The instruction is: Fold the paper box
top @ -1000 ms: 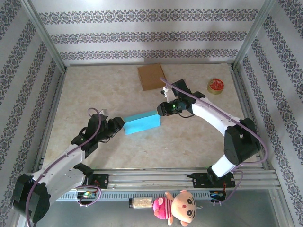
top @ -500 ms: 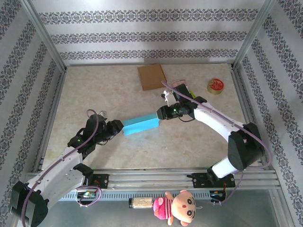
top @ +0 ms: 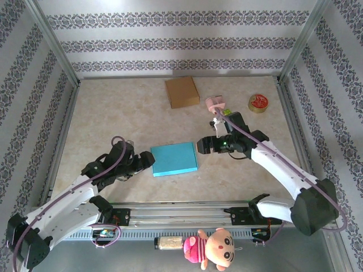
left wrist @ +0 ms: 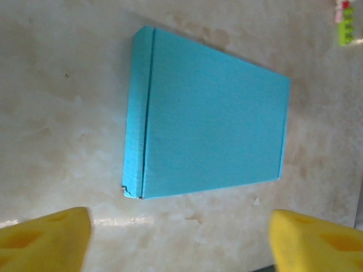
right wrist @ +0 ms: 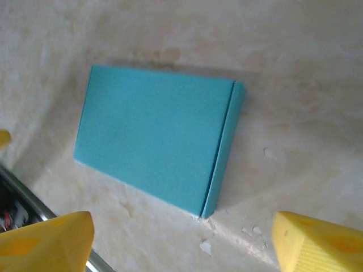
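Observation:
The paper box [top: 174,158] is light blue, closed and flat, lying on the marble tabletop near the front. It also fills the middle of the left wrist view [left wrist: 210,116] and the right wrist view [right wrist: 156,141]. My left gripper [top: 149,160] stands just left of the box, open, with nothing between its yellow fingers [left wrist: 48,241]. To the right of the box my right gripper [top: 202,145] is open too, a small gap away from the box edge, its yellow fingers [right wrist: 317,243] spread wide and holding nothing.
A brown cardboard sheet [top: 181,92] lies at the back centre. A red and gold round tin [top: 258,103] sits at the back right. Metal frame rails [top: 221,212] run along the front edge, with a doll [top: 211,247] below them.
Both grippers held the box tilted above the table; they have opened and drawn back, and the box now lies flat, a little nearer the front.

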